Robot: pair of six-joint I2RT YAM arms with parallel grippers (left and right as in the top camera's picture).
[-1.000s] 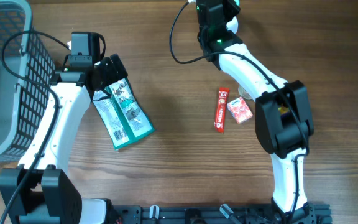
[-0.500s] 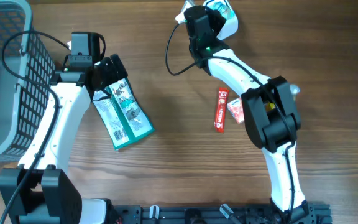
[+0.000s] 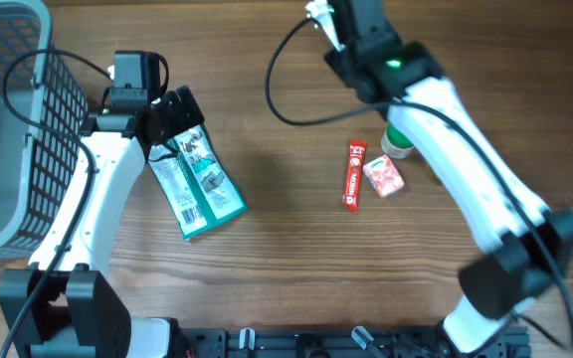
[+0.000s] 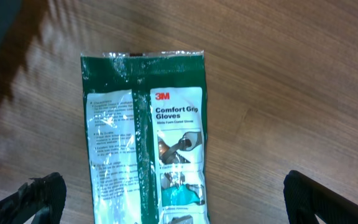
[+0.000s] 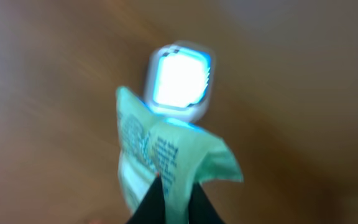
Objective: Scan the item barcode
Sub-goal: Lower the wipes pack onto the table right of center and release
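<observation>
swung over with right gripper (image 5: 173, 194) pinched on pale green packet (image 5: 166, 149), now just before lit scanner window (image 5: 179, 74), already moving away from it; left gripper (image 4: 179, 202) gaping, unmoved, above gloves pack (image 4: 145, 143)

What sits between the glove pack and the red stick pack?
Nothing: bare tabletop between the glove pack and the red stick pack, seen in the overhead view.

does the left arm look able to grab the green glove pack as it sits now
Probably yes. The left gripper is open directly above the glove pack, which lies flat on the table with nothing on it, though the pack is wider than the gap between the fingers.
</observation>
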